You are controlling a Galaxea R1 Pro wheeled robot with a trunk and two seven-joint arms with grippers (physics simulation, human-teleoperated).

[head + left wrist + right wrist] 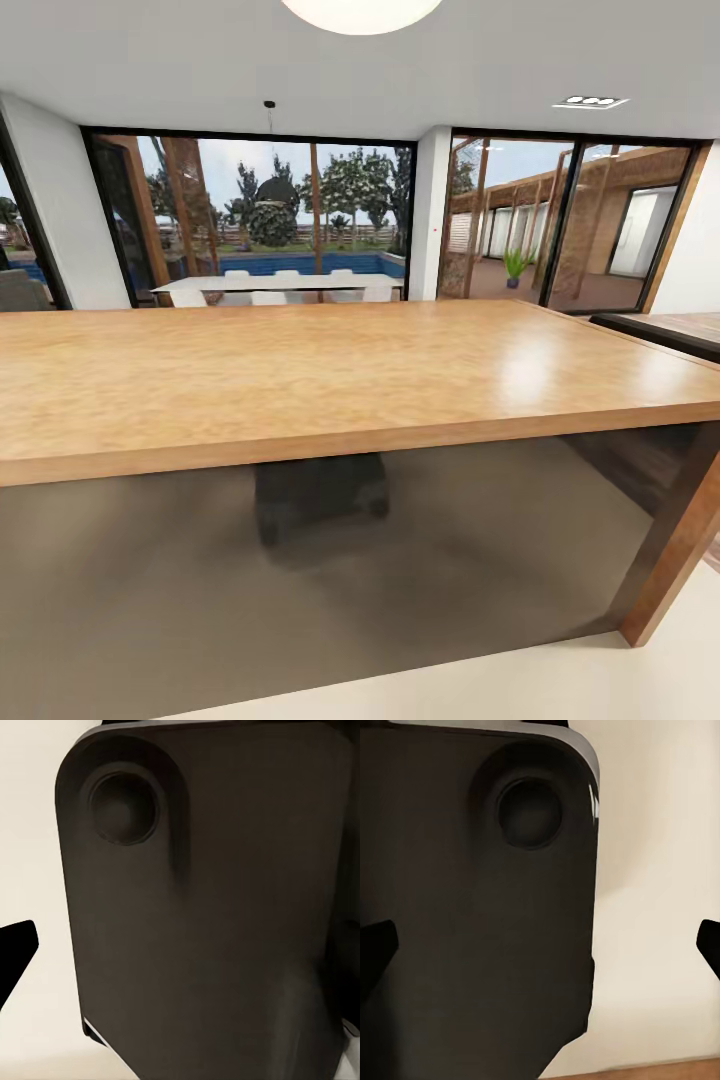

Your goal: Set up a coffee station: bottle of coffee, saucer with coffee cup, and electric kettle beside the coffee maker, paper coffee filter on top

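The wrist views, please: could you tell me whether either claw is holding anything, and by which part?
Nothing is held. The right claw has both fingertips apart over pale floor; the left claw's one visible fingertip is bare.

Table: big orange-brown wooden table [300, 380], centre
Windows: floor-to-ceiling glass doors [280, 220], 12 o'clock
Light: round ceiling lamp [360, 12], 12 o'clock
Floor: cream [560, 680], 5 o'clock

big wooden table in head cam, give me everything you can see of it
The wooden table has a thick orange-brown slab top with a mottled grain and a soft sheen, brightest toward its right end. It stands level and spans the whole head view. Nothing rests on the part in view. A solid wooden leg holds up the near right corner and stands on the pale floor. A dark blurred shape sits in the shadow beneath it.
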